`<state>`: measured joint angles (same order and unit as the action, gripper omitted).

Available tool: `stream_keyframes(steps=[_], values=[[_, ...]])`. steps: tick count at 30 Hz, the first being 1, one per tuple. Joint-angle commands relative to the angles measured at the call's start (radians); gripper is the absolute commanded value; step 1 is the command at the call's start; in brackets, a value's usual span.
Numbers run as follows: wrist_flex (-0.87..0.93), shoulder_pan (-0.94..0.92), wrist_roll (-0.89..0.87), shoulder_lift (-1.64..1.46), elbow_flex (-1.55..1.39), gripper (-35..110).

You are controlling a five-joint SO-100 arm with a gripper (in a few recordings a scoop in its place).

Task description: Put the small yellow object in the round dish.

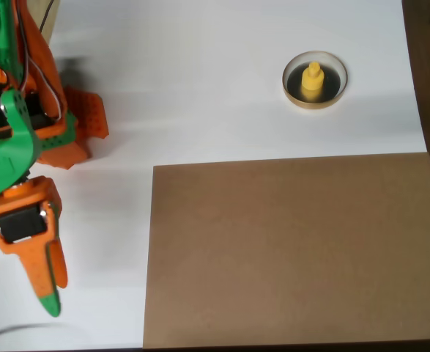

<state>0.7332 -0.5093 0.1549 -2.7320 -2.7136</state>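
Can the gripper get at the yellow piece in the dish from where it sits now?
Probably yes. The small yellow object stands upright inside the round dish, open from above, and nothing lies between it and the gripper at lower left. Whether the arm stretches that far is uncertain.

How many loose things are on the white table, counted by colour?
Yellow: 1, the small yellow plastic piece with a knob top.
Tan and black: 1, the shallow round dish with tan rim, holding the yellow piece.
Brown: 1, the flat brown rectangular board.
Total: 3.
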Motion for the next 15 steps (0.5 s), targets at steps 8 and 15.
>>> stream_keyframes(steps=[8,15], values=[[0.028,-0.120,-0.097,-0.488,-0.242,15],[0.072,-0.150,-0.118,-0.594,-0.270,7]])
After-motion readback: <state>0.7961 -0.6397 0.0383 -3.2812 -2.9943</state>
